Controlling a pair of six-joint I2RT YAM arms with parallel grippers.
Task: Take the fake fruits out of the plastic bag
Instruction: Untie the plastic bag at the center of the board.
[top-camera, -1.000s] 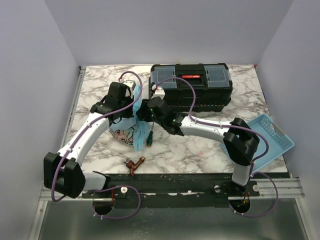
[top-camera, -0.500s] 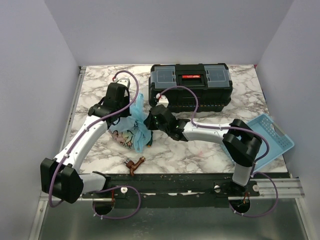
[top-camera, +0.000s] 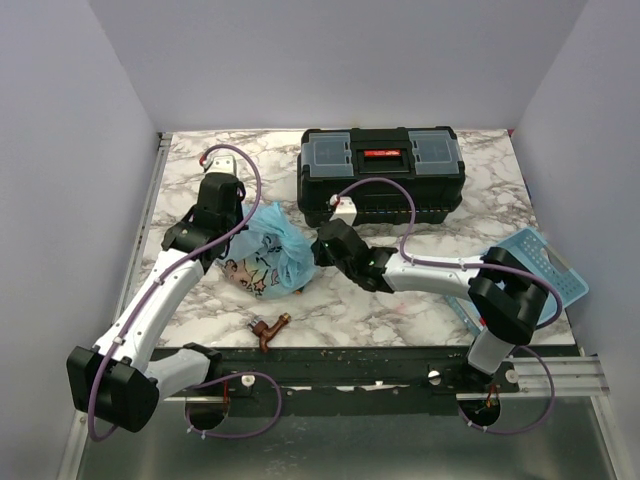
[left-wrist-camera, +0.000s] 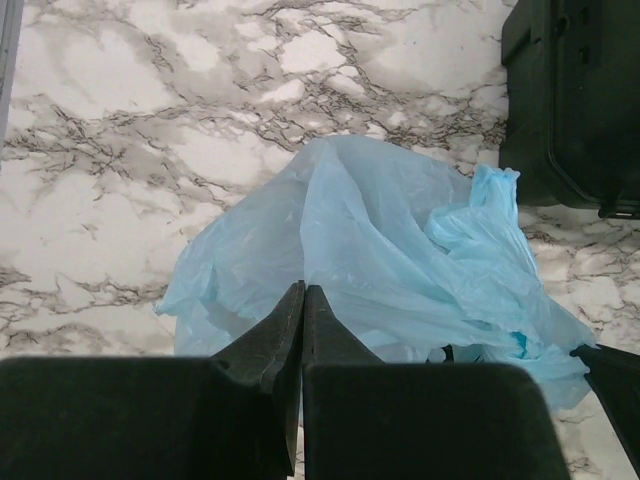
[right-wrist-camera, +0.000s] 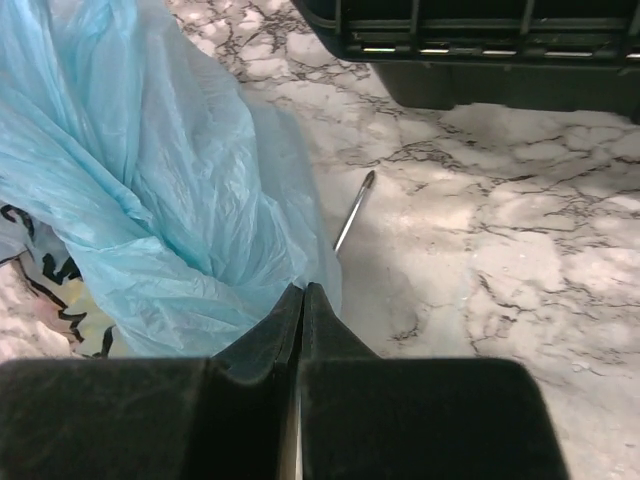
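Left hand (left-wrist-camera: 303, 292) and right hand (right-wrist-camera: 302, 291) each pinch the plastic bag (top-camera: 263, 246). This looks like the opening step; next, pull its mouth apart.

A robot lab test booth: plain pale walls (top-camera: 330, 60) box in a marble-print worktop (top-camera: 485, 205), with a mounting rail (top-camera: 340, 362) at 6 o'clock and a black toolbox (top-camera: 380, 175) at 12 o'clock.

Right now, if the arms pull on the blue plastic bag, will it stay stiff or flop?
Probably floppy: the plastic bag is thin, crinkled film in loose folds. Its printed bottom bulges, so contents likely weigh it down. Such film may tear.
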